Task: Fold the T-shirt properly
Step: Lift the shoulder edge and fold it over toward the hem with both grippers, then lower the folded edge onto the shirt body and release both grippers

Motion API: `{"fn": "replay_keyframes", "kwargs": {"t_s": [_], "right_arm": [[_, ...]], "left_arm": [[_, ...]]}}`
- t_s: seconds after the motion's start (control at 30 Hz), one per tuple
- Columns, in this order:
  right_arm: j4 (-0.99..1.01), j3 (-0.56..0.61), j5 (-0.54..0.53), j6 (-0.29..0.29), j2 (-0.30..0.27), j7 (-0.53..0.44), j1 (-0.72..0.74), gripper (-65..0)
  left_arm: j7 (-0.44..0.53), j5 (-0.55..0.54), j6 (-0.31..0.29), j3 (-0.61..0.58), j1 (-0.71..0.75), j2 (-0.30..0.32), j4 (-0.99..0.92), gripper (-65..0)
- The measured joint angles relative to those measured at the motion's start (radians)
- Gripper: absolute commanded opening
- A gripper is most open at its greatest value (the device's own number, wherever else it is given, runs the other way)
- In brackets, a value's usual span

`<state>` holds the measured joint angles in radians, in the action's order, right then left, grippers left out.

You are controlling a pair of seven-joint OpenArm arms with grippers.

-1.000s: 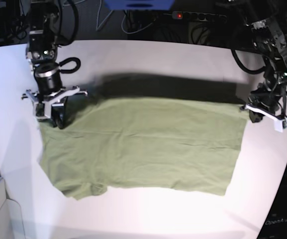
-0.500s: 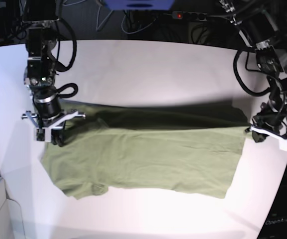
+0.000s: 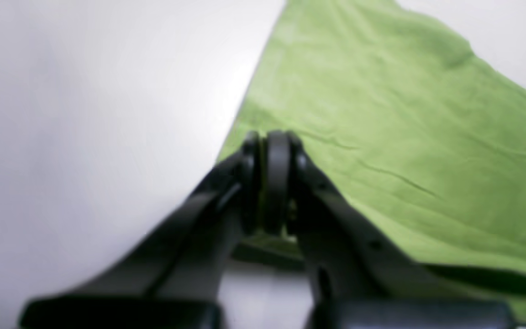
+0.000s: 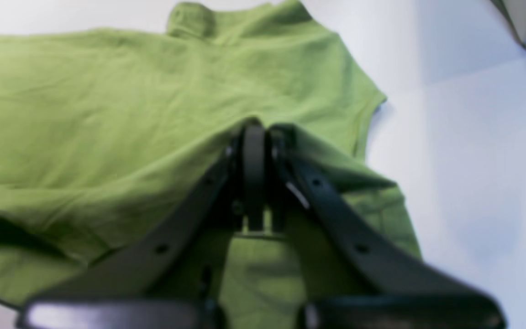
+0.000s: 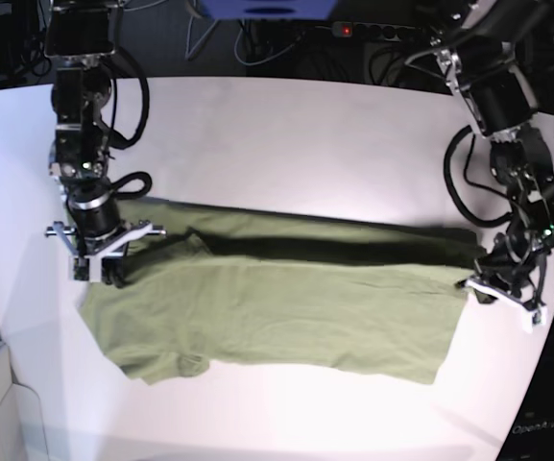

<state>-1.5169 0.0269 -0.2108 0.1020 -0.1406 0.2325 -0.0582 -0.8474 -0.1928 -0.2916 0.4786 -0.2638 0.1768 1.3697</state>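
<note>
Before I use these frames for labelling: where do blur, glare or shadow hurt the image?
Left wrist view: the left gripper, shut on the T-shirt, is soft and blurred up close, and the table looks washed out. Right wrist view: the right gripper is blurred likewise, the cloth only slightly sharper. Base view: glare whitens the table's near edge; a dark shadow band lies under the lifted fold.

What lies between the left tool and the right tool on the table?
In the base view, only the T-shirt spans the stretch from the right tool to the left tool; each is shut on one end.
</note>
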Motion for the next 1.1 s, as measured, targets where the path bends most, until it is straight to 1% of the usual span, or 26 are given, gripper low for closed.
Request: {"fn": "replay_keyframes", "kwargs": {"t_s": [0.1, 0.23, 0.27, 0.43, 0.57, 0.67, 0.87, 0.97, 1.0, 1.03, 1.07, 1.1], "right_arm": [[0.011, 0.000, 0.028, 0.000, 0.000, -0.008, 0.011, -64.1], [0.027, 0.000, 0.082, 0.000, 0.004, -0.006, 0.014, -64.1], [0.027, 0.000, 0.082, 0.000, 0.005, -0.007, 0.014, -64.1], [0.027, 0.000, 0.090, 0.000, 0.005, -0.007, 0.030, -64.1], [0.046, 0.000, 0.089, 0.000, 0.004, -0.010, 0.050, -64.1], [0.062, 0.000, 0.089, 0.000, 0.003, -0.009, 0.053, -64.1], [0.102, 0.000, 0.089, 0.000, 0.003, -0.008, 0.058, -63.7], [0.105, 0.000, 0.089, 0.000, 0.003, -0.008, 0.059, -63.5], [0.105, 0.000, 0.090, 0.000, 0.003, -0.007, 0.061, -63.4], [0.105, 0.000, 0.089, 0.000, 0.003, -0.009, 0.061, -63.3], [0.105, 0.000, 0.089, 0.000, 0.003, -0.007, 0.061, -61.8], [0.108, 0.000, 0.090, 0.000, 0.003, -0.003, 0.065, -57.9]], "left_arm": [[-0.003, 0.051, 0.000, -0.025, -0.012, -0.005, 0.000, -62.8], [-0.001, 0.073, 0.002, -0.020, -0.021, -0.007, -0.019, -62.8], [0.003, 0.074, 0.003, -0.019, -0.021, -0.005, -0.029, -62.8], [0.089, 0.073, 0.003, -0.018, -0.021, 0.002, -0.101, -62.7], [0.104, 0.074, 0.003, -0.019, -0.018, 0.002, -0.146, -62.5], [0.133, 0.074, 0.003, -0.023, -0.020, 0.003, -0.146, -62.4], [0.128, 0.076, 0.000, -0.024, -0.045, 0.003, -0.150, -62.3], [0.153, 0.074, -0.001, -0.024, -0.051, 0.003, -0.152, -62.2], [0.152, 0.074, -0.005, -0.024, -0.051, 0.003, -0.152, -61.1], [0.152, 0.074, -0.005, -0.024, -0.051, 0.003, -0.153, -58.8], [0.153, 0.074, -0.004, -0.024, -0.052, 0.003, -0.153, -54.7], [0.153, 0.074, 0.000, -0.024, -0.052, 0.006, -0.153, -48.9]]}}
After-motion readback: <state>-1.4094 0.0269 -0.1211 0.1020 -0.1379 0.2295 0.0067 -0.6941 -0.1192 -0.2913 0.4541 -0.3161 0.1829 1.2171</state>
